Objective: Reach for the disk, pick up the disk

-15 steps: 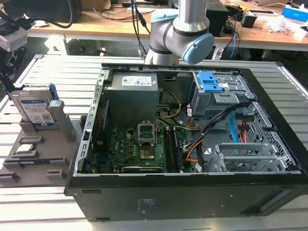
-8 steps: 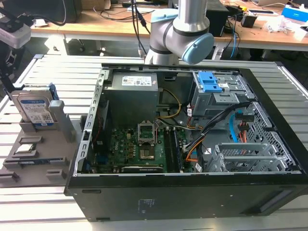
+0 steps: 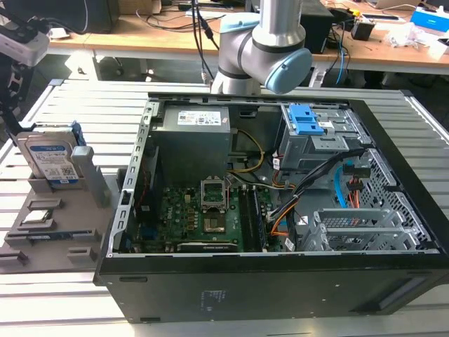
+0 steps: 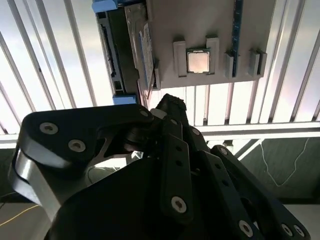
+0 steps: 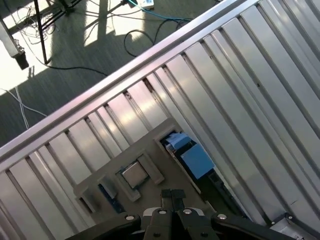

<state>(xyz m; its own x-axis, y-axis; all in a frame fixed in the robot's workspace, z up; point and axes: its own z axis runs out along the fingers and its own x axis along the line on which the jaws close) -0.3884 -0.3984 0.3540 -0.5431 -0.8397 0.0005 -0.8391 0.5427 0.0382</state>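
Note:
The disk (image 3: 49,158) stands on edge in a grey holder (image 3: 66,210) at the exterior view's left, its blue-and-white label facing the camera and blue frame along its edges. In the second wrist view the disk (image 4: 120,50) shows its dark side and blue end pieces. The first wrist view has the disk's blue frame (image 5: 197,161) just beyond the fingertips. My gripper (image 5: 172,194) hovers above the holder, a short way off the disk, not touching it. Its fingertips meet, shut on nothing. The gripper (image 4: 170,102) points at the holder's edge beside the disk.
An open computer case (image 3: 210,302) takes up the middle of the slatted metal table (image 3: 91,105). The holder also carries a square silver chip (image 4: 198,61) and a thin blue board (image 4: 237,30). Beyond the table's edge lies floor with cables (image 5: 75,50).

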